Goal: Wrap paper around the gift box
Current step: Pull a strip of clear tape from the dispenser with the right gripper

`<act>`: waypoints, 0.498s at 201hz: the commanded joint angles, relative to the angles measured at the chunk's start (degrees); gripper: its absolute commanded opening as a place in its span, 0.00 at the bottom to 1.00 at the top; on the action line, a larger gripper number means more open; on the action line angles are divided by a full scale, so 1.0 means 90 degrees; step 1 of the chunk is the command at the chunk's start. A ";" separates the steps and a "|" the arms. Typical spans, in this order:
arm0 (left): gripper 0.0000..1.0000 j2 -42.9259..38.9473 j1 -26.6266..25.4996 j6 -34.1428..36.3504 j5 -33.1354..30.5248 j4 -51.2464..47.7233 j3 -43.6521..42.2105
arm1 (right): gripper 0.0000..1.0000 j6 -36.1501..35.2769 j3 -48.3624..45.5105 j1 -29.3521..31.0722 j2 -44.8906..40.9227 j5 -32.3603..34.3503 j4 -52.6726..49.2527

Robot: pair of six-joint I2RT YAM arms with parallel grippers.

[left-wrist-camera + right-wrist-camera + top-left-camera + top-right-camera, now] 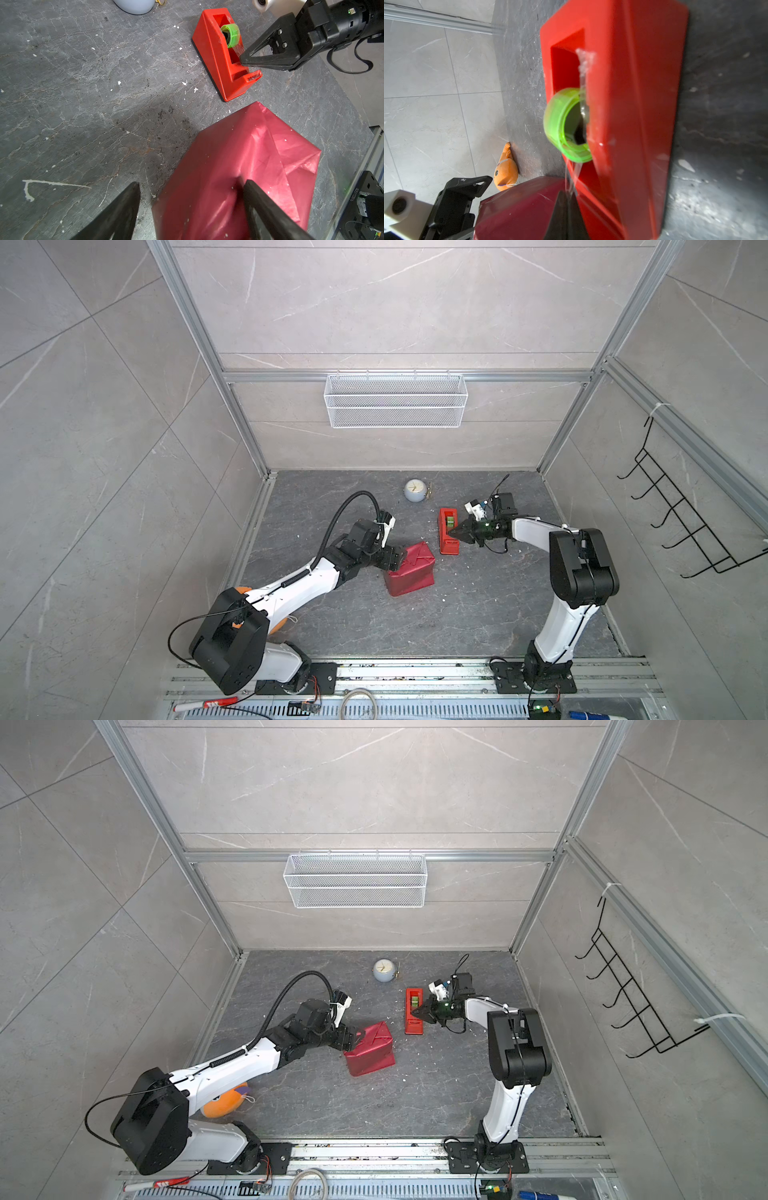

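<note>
The gift box is hidden inside the paper [409,574] [370,1048], a creased maroon parcel standing mid-table. My left gripper [397,560] [353,1038] is at the parcel's upper left edge. In the left wrist view it [191,182] is open: one finger [261,203] presses on the paper [239,158], the other hangs over bare table. My right gripper [453,532] [242,59] [566,194] is shut on the clear tape strip [571,178] coming off the green roll [231,35] in the red tape dispenser [449,546] [633,104].
A small round clock [414,490] stands behind the dispenser. An orange plush toy [224,1104] lies under the left arm by the left wall. A white wire basket [395,400] hangs on the back wall and a black hook rack [681,510] on the right wall.
</note>
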 commanded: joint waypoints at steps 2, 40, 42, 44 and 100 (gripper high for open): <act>0.79 -0.0077 -0.0022 0.0103 -0.0033 -0.0441 -0.0134 | 0.00 0.0466 -0.0035 -0.0024 -0.0272 -0.0416 0.0508; 0.79 -0.0106 -0.0031 0.0119 -0.0043 -0.0445 -0.0141 | 0.00 0.1028 0.0042 -0.0045 -0.0522 -0.0551 0.0896; 0.79 -0.0111 -0.0024 0.0114 -0.0043 -0.0446 -0.0143 | 0.00 0.1042 0.0048 -0.0046 -0.0525 -0.0555 0.0925; 0.79 -0.0114 -0.0024 0.0115 -0.0043 -0.0449 -0.0143 | 0.00 0.1073 0.0062 -0.0045 -0.0526 -0.0571 0.0947; 0.79 -0.0130 -0.0026 0.0121 -0.0062 -0.0444 -0.0136 | 0.00 0.1263 0.0392 -0.0047 -0.0465 -0.0444 0.0835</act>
